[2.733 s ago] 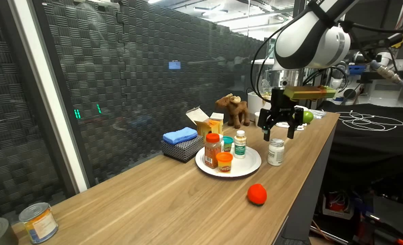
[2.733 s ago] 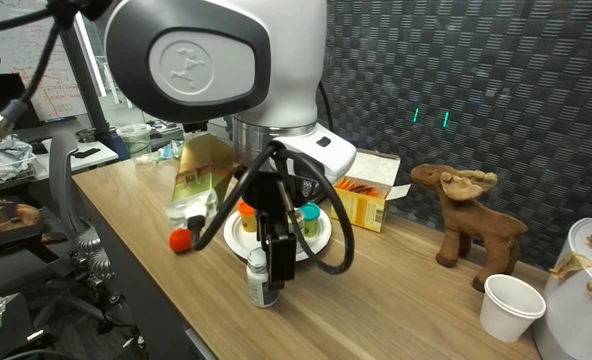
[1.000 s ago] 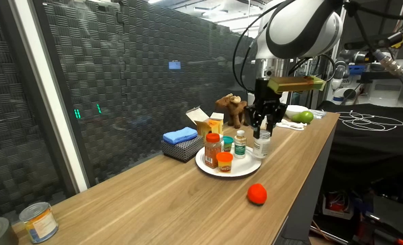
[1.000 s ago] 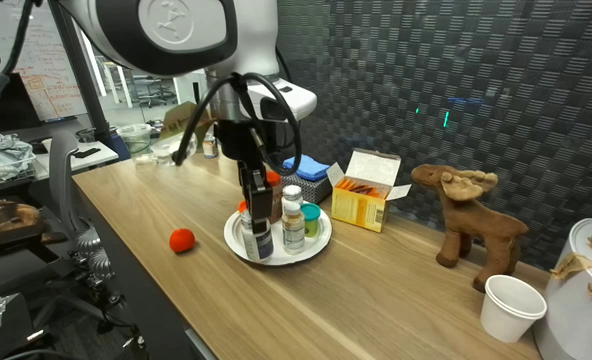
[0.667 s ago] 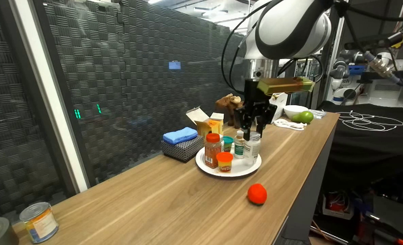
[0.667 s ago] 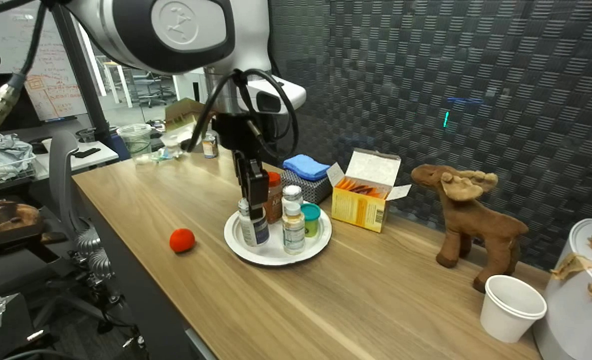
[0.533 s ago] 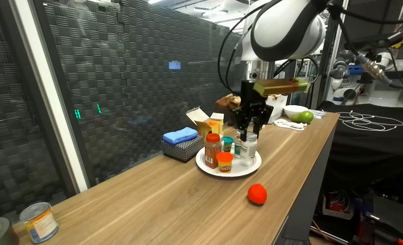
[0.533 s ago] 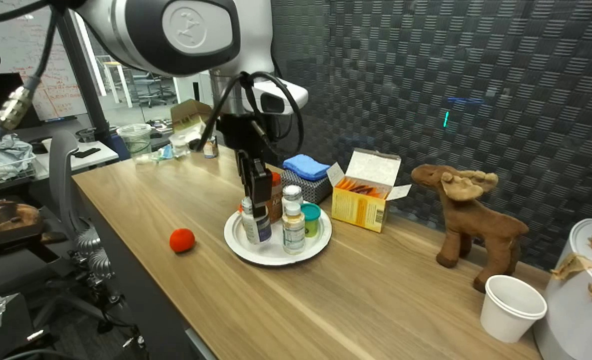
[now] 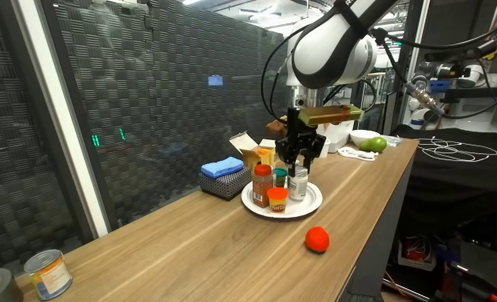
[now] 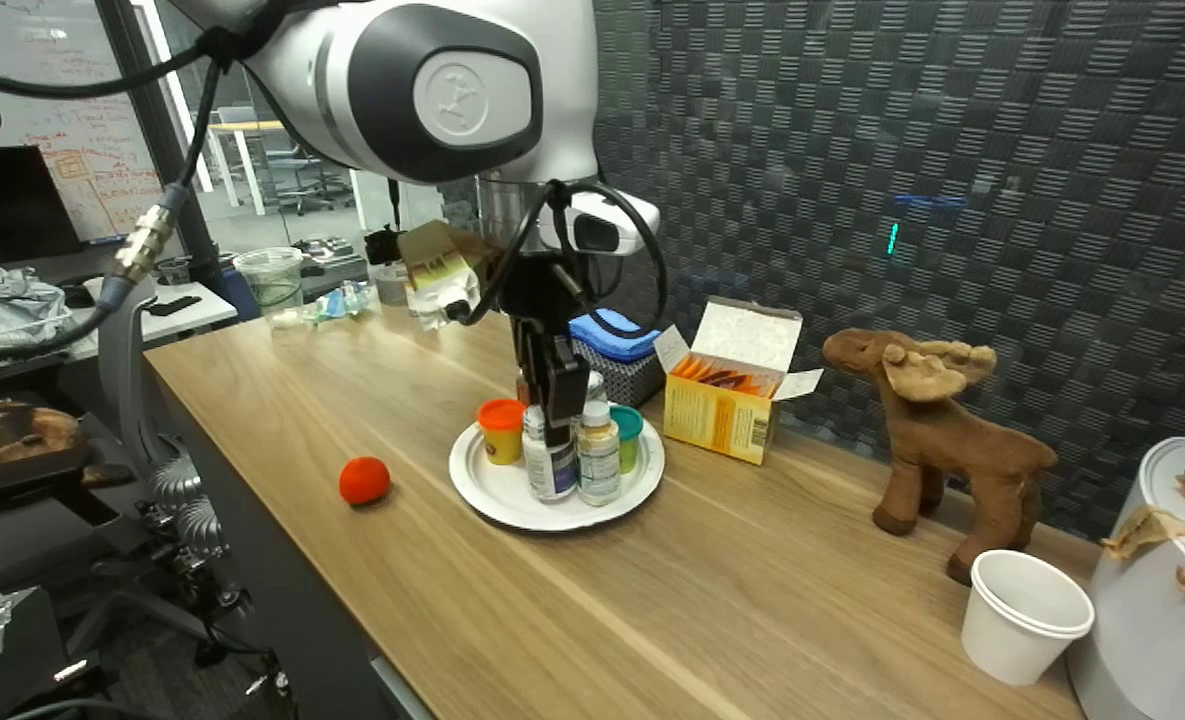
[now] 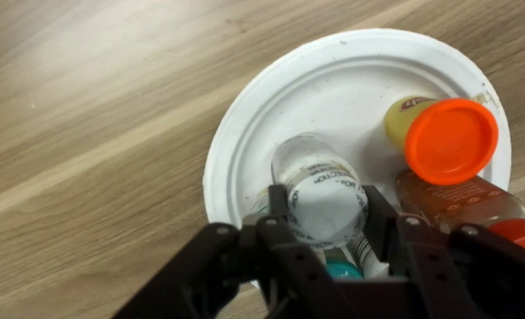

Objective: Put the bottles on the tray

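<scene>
My gripper [image 11: 328, 204] is shut on a white bottle [image 9: 297, 187], its fingers [image 11: 278, 200] pressing both sides of the lid. The bottle stands upright over the white tray [image 10: 482, 492], a round plate; whether its base touches the plate I cannot tell. Close beside it is a pale bottle with a white cap [image 10: 599, 462]. A bottle with an orange-red cap [image 9: 262, 188] also stands on the plate. Behind the gripper, another white-lidded bottle [image 10: 595, 384] is mostly hidden. An orange-lidded tub [image 9: 277, 201] and a teal-lidded tub [image 10: 628, 435] share the plate.
A red round object [image 9: 317, 239] lies on the table near the plate. Beyond the plate are a grey box [image 9: 226, 184] with a blue cloth [image 9: 222, 167] and an open yellow box [image 10: 717, 420]. A plush moose [image 10: 937, 440] and white cups [image 10: 1022, 620] stand farther along.
Earlier the white bottle stood on the table beside the plate, under the open gripper. The gripper has closed on it and carried it over the plate, lately nearer the pale bottle.
</scene>
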Robot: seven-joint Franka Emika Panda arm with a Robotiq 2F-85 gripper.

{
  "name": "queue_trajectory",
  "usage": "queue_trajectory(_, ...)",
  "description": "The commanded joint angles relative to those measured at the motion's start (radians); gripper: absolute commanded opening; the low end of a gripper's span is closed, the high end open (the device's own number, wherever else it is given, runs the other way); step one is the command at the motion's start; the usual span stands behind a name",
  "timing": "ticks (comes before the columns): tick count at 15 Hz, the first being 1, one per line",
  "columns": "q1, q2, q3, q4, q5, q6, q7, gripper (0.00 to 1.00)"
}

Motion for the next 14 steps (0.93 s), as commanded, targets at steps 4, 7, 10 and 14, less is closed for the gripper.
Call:
queue_trajectory(4,-0.018,0.042,-0.005,0.097,0.059,-0.095,-0.058,0.20)
queue_trajectory(7,-0.023,0.036,0.002,0.109,0.091,-0.129,-0.090,0.20)
queue_trajectory(10,-0.021,0.031,0.008,0.118,0.121,-0.157,-0.111,0.20)
queue_trajectory(14,-0.013,0.038,0.009,0.127,0.119,-0.158,-0.100,0.20)
